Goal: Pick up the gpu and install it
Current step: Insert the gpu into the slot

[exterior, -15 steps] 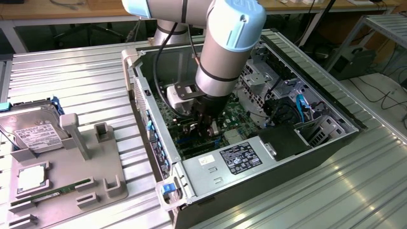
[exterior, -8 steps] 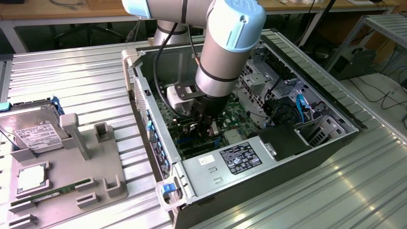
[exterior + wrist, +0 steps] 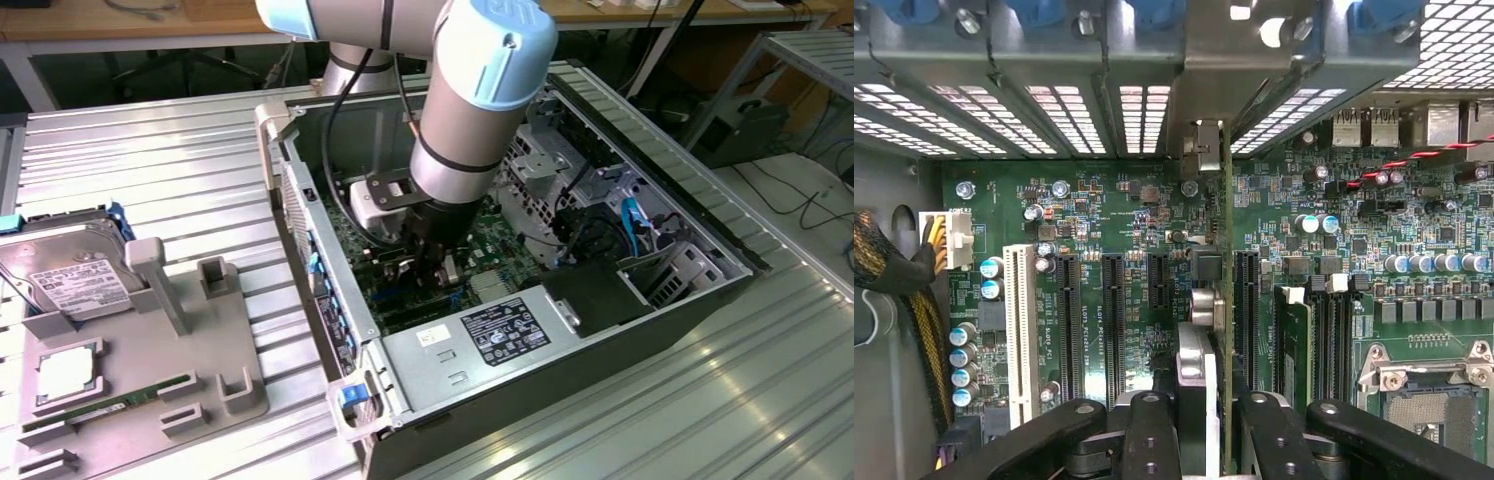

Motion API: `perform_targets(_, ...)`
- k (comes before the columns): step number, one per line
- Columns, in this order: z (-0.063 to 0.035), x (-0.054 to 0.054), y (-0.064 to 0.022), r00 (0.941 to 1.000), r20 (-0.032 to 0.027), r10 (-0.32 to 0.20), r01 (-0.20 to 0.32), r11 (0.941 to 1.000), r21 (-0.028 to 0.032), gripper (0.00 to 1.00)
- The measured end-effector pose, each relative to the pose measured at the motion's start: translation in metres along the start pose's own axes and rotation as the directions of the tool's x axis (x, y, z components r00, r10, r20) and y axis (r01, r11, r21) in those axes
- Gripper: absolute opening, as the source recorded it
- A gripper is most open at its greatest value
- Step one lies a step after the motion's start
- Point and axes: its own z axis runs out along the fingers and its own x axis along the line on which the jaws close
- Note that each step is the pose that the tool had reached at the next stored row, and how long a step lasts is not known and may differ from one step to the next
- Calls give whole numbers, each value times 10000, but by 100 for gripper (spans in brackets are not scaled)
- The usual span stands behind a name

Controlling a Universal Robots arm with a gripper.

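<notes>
The gpu (image 3: 1226, 260) appears edge-on in the wrist view, a thin green board with its silver bracket (image 3: 1200, 148) up against the case's rear slot openings. My gripper (image 3: 1212, 425) is shut on it, with one black finger (image 3: 1150, 430) on each side of the card. The card stands upright over the green motherboard (image 3: 1114, 210), right beside a long black slot (image 3: 1246, 310). I cannot tell whether its edge is in a slot. In the exterior view my gripper (image 3: 435, 268) reaches down into the open computer case (image 3: 587, 340), and the card is mostly hidden behind the gripper.
White and black expansion slots (image 3: 1019, 320) lie beside the card, and a CPU socket (image 3: 1429, 395) lies further over. Case walls and a drive cage (image 3: 667, 270) ring the arm. At the exterior view's left, a grey fixture (image 3: 200, 350) holds a hard drive (image 3: 67, 275) and a memory stick (image 3: 114, 405).
</notes>
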Motion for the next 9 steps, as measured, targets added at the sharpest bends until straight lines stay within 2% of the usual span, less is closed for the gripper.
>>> perform_targets(9,25,2,1,10000,-4,-4,4,10000,-2,28)
